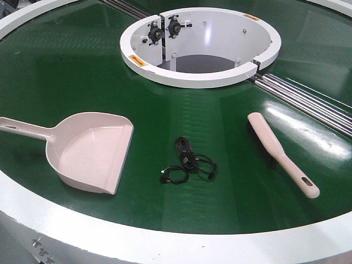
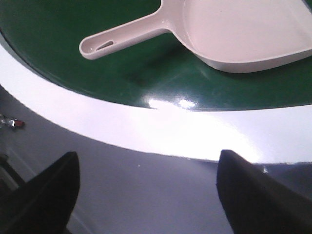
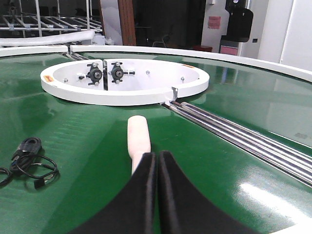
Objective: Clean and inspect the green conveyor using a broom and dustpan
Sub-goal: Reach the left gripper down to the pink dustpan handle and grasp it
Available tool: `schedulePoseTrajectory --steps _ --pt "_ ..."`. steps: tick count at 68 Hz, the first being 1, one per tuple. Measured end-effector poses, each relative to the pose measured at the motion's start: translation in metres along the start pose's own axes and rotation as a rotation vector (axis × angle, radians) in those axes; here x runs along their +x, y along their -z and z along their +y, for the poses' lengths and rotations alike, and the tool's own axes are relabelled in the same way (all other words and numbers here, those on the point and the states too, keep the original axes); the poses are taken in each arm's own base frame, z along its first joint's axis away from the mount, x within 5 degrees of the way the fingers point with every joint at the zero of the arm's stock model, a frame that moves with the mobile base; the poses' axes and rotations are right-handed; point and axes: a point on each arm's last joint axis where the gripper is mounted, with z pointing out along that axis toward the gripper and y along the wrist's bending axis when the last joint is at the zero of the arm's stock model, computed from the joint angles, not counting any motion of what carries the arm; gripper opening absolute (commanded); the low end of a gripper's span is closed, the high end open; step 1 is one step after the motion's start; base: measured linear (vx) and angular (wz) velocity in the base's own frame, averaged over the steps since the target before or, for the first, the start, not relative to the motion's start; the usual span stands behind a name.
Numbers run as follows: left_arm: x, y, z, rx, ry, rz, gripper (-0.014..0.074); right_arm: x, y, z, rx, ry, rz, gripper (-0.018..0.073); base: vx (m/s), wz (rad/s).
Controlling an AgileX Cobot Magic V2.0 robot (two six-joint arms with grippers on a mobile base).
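Conveyor (image 1: 220,192) status: the glossy green ring surface is bounded by a white rim (image 1: 192,242) and surrounds a white collar (image 1: 192,80). Metal rails (image 1: 313,102) run from the collar toward the right edge of the front view.

3 loose items lie on the green surface. The dustpan (image 1: 91,151) lies flat at the left, lip facing right, handle pointing left. The broom (image 1: 280,151) lies at the right, near the rails but apart from them. Its head points toward the collar and its slotted handle toward the rim, with black bristles along its left edge. A coiled black cable (image 1: 187,162) lies between the 2, touching neither.

The left gripper (image 2: 147,156) has its 2 fingers (image 2: 44,195) wide apart with nothing between them. It hangs outside the rim. The dustpan handle lies beyond it on the green surface, clear of both fingers.

The right gripper (image 3: 157,156) has its 2 fingers pressed together with no gap and nothing between them. The broom extends ahead of the fingertips toward the collar. Its near part is hidden behind them, but they are above the broom, not touching it.
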Motion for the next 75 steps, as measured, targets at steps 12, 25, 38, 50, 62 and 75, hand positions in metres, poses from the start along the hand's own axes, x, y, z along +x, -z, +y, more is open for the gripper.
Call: schedulePoseTrajectory --steps 12,25,38,50,62,75 --pt "-0.046 -0.03 0.016 0.055 -0.213 0.033 0.0554 0.0 0.0 0.0 0.0 0.0 0.0 -0.0008 0.0 0.0" --pt "-0.069 -0.071 0.012 0.117 -0.555 0.068 0.0554 0.0 0.0 0.0 0.0 0.0 0.0 -0.0008 0.0 0.0" --pt "-0.069 -0.119 0.013 0.11 -0.805 0.209 0.0554 0.0 0.0 0.0 0.0 0.0 0.0 -0.0008 0.0 0.0" --pt "-0.074 -0.158 0.012 0.089 -0.929 0.25 0.0554 0.0 0.0 0.0 0.0 0.0 0.0 -0.0008 0.0 0.0" --pt "-0.089 -0.179 0.016 0.085 -0.947 0.262 0.0554 0.0 0.0 0.0 0.0 0.0 0.0 -0.0008 0.0 0.0" --pt "-0.109 -0.193 0.023 0.071 -0.935 0.247 0.0554 0.0 0.0 0.0 0.0 0.0 0.0 -0.0008 0.0 0.0"
